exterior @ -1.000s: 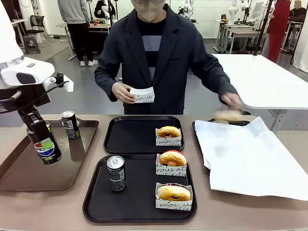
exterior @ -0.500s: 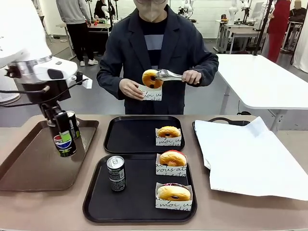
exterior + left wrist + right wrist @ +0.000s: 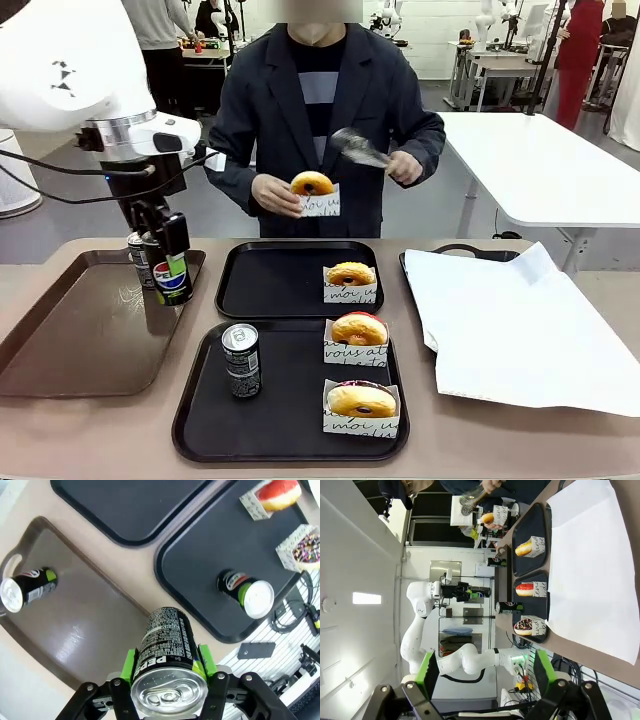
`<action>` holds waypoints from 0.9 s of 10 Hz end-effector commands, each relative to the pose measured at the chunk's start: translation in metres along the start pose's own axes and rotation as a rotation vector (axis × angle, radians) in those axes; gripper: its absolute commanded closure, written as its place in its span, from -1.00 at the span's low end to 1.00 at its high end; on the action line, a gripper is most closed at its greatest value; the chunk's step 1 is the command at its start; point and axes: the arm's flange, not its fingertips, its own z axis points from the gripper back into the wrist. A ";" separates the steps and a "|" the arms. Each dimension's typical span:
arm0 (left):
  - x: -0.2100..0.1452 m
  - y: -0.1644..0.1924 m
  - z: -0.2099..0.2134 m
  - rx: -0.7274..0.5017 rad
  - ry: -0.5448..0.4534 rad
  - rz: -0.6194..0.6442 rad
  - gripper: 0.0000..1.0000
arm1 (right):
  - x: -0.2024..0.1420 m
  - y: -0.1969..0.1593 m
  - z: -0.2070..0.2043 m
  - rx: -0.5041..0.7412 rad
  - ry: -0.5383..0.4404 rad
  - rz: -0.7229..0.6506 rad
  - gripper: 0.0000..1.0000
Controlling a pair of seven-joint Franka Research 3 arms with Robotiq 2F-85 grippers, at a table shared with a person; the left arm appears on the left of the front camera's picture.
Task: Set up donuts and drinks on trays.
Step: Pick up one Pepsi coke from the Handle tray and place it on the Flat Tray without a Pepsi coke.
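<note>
Black Pepsi can clamped in my left gripper, green pads on both sides, hanging above the brown tray at frame left. Right gripper stands wide, empty. Near tray has a can and two donuts; far tray has one donut, no drink. Risk: grip sits near the top, so a fast swing could tilt it or clip the tray rim. Person's hand at top centre holds another donut; could collide.

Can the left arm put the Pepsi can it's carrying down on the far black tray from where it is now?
Probably yes. The left gripper holds the Pepsi can above the brown tray, beside the far black tray. That tray's left part is bare; its one sleeved donut sits at the right, and the person's hands are raised above it.
</note>
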 end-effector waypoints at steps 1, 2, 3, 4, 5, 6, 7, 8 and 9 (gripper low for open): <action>0.025 0.007 0.000 0.010 -0.012 0.059 -0.16 | 0.000 0.001 0.000 0.013 0.003 0.007 -1.00; 0.036 0.011 -0.002 0.011 -0.015 0.075 -0.16 | 0.000 0.001 0.000 0.013 0.003 0.007 -1.00; 0.048 0.015 -0.006 0.010 -0.019 0.095 -0.16 | 0.000 0.001 0.000 0.013 0.003 0.007 -1.00; 0.058 0.017 -0.013 0.022 -0.030 0.112 -0.16 | 0.000 0.001 0.000 0.013 0.003 0.007 -1.00; 0.068 0.021 -0.018 0.029 -0.044 0.121 -0.16 | 0.000 0.001 0.000 0.013 0.003 0.007 -1.00; 0.076 0.023 -0.024 0.027 -0.052 0.129 -0.16 | 0.000 0.001 0.000 0.013 0.003 0.007 -1.00; 0.082 0.025 -0.029 0.040 -0.067 0.132 -0.16 | 0.000 0.001 0.000 0.013 0.003 0.007 -1.00; 0.090 0.027 -0.034 0.063 -0.083 0.141 -0.16 | 0.000 0.001 0.000 0.013 0.003 0.007 -1.00; 0.099 0.029 -0.040 0.078 -0.096 0.154 -0.16 | 0.000 0.001 0.000 0.013 0.003 0.007 -1.00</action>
